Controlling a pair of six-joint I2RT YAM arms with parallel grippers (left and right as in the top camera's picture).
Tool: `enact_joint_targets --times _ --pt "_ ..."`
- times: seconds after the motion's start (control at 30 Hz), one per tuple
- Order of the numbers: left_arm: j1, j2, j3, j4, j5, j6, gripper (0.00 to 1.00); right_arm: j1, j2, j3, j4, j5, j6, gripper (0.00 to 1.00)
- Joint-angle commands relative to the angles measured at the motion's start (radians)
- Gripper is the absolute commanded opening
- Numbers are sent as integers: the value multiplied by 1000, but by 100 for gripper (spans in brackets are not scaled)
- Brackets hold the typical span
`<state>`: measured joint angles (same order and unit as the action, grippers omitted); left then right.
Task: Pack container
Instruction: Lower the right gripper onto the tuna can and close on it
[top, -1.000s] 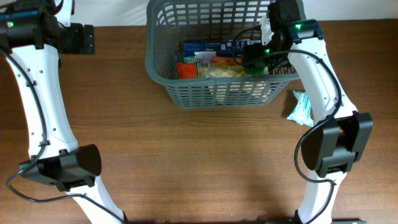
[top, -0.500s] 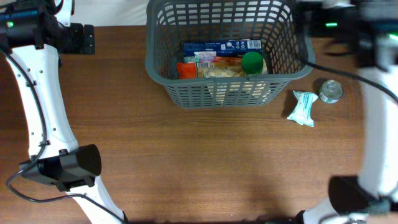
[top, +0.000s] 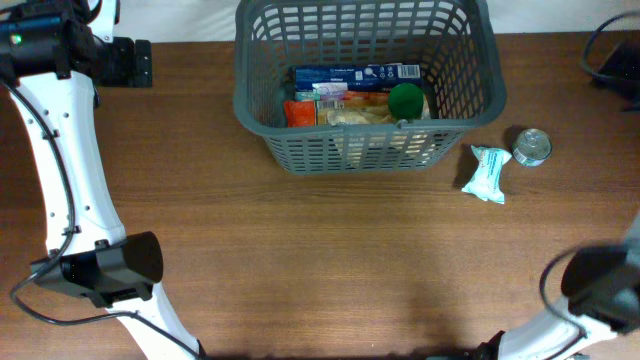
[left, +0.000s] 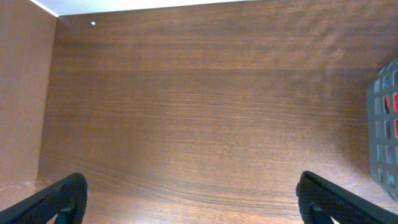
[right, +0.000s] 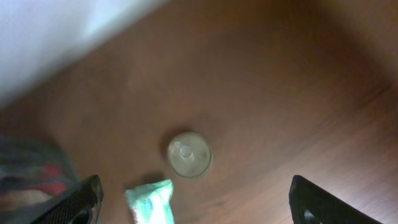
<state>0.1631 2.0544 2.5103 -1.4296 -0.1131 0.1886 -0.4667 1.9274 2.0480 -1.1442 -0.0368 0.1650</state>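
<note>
- L arm (top: 60, 150) runs up the left side of the bench (top: 300, 260). L end effector (left: 193, 202) sits over bare wood at the far-left corner, well apart from the container (top: 350, 152). Its jaws are wide, w/ nothing btwn them.
- Container stands upright at the bench's far edge, centre-right. A slice of its lattice wall shows at the right edge of the L wrist view.
- Inside, on its floor:
  - orange packet (top: 298, 112) at left
  - pale snack bag (top: 352, 117) next to it
  - blue box (top: 355, 73) lying along the back
  - green round-topped item (top: 405, 100) at right, near the front wall
- Outside, just beside the container's right front corner, a teal-white pouch (top: 487, 172) lies flat on the bench. A tin can (top: 531, 146) stands upright just right of it, w/ a small gap.
- R arm (top: 600, 285) shows at the right edge of the overhead view, blurred. R end effector (right: 199, 208) looks down on the can and pouch, spread wide and empty. R wrist view is blurry, so the smear at its left edge is prob. the container.
</note>
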Motion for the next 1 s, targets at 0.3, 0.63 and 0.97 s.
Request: enact_joint_targets --times 0.3,0.63,0.97 --pt "2 -7 -3 -1 -8 -16 99 60 316 -73 96 -38 140 93" --pt "2 -7 -3 -1 -8 -16 99 81 374 -73 155 -6 148 94" --pt "2 -7 -3 -1 -8 -16 99 81 412 -75 139 14 159 94"
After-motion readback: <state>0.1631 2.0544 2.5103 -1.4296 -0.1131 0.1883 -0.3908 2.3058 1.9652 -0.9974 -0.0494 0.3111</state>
